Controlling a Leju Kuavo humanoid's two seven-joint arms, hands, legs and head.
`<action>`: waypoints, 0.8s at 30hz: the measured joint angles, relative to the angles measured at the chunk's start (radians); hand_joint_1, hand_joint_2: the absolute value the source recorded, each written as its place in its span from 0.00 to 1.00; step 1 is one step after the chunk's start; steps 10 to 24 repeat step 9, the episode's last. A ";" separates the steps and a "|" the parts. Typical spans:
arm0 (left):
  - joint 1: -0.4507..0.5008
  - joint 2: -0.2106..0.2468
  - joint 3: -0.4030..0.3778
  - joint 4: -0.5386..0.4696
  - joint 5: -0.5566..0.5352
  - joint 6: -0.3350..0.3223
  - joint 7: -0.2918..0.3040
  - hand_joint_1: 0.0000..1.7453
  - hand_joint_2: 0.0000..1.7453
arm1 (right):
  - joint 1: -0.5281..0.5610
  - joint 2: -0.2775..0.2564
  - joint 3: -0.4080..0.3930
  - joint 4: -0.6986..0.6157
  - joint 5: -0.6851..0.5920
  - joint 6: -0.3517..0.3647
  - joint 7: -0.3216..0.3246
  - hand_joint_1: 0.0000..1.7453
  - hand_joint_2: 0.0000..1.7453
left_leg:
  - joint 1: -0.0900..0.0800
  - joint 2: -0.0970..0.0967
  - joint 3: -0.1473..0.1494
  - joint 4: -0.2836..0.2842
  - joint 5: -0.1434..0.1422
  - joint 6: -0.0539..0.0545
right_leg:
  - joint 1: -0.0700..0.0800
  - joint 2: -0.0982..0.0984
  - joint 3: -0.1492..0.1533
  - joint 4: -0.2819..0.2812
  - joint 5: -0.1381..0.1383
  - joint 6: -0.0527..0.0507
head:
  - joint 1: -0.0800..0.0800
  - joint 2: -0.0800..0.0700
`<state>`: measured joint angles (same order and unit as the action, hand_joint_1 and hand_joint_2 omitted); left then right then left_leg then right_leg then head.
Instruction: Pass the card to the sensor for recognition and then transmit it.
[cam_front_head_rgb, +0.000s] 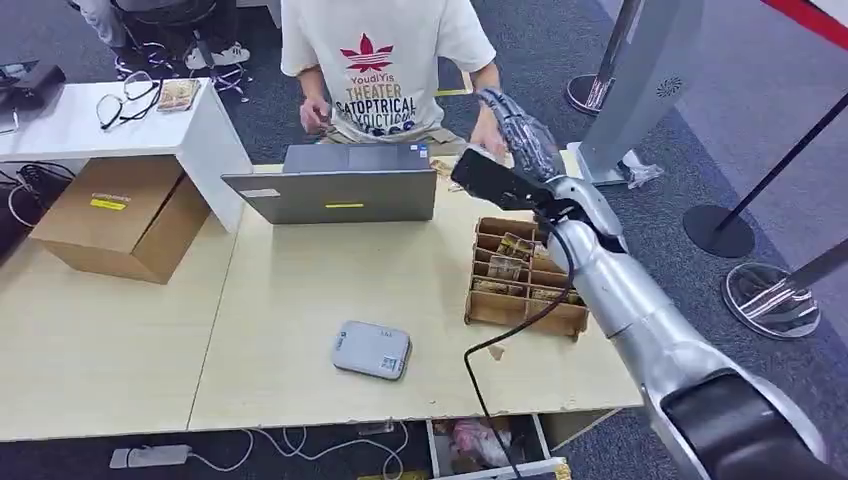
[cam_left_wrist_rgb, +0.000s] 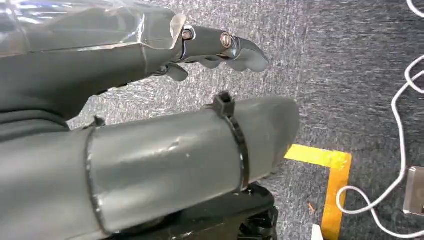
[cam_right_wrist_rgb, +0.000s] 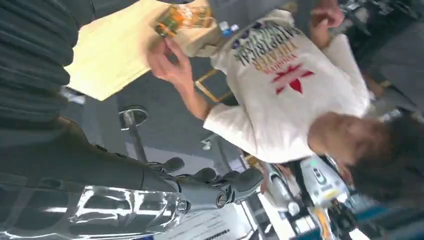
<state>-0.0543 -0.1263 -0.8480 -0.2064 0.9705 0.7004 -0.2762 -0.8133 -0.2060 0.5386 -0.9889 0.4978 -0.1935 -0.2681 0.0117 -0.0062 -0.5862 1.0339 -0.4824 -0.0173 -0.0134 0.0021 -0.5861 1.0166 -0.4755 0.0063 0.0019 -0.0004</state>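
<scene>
My right hand (cam_front_head_rgb: 515, 130) is stretched out over the table's far edge, toward a person in a white T-shirt (cam_front_head_rgb: 385, 60). Its fingers (cam_right_wrist_rgb: 220, 182) lie extended with nothing between them. The person's hand (cam_right_wrist_rgb: 170, 62) holds a colourful card (cam_right_wrist_rgb: 182, 17) at the edge of the table, apart from my hand. The grey sensor pad (cam_front_head_rgb: 372, 350) lies flat on the near middle of the table. My left hand (cam_left_wrist_rgb: 220, 47) hangs over the carpet with loosely bent fingers and holds nothing.
A cardboard box with compartments of cards (cam_front_head_rgb: 525, 275) stands under my right forearm. A grey laptop (cam_front_head_rgb: 335, 185) sits at the far edge. A brown carton (cam_front_head_rgb: 120, 215) and a white desk (cam_front_head_rgb: 90, 125) stand at left. Barrier posts (cam_front_head_rgb: 720, 230) stand at right.
</scene>
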 joint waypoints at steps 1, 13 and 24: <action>0.000 0.000 0.000 0.002 -0.001 0.000 -0.003 0.00 0.00 | 0.016 -0.001 -0.013 -0.024 -0.016 -0.013 -0.006 0.00 1.00 | 0.000 0.000 0.000 0.000 0.000 0.000 | 0.000 0.000 0.000 0.000 0.000 0.000 | -0.002 0.000; -0.001 -0.004 0.003 0.009 -0.003 0.000 -0.005 0.00 0.00 | 0.175 -0.006 -0.125 -0.258 -0.166 -0.043 -0.031 0.00 1.00 | 0.000 0.000 0.000 0.000 0.000 0.000 | 0.000 0.000 0.000 0.000 0.000 0.000 | -0.001 0.000; -0.001 -0.004 0.003 0.009 -0.003 0.000 -0.005 0.00 0.00 | 0.175 -0.006 -0.125 -0.258 -0.166 -0.043 -0.031 0.00 1.00 | 0.000 0.000 0.000 0.000 0.000 0.000 | 0.000 0.000 0.000 0.000 0.000 0.000 | -0.001 0.000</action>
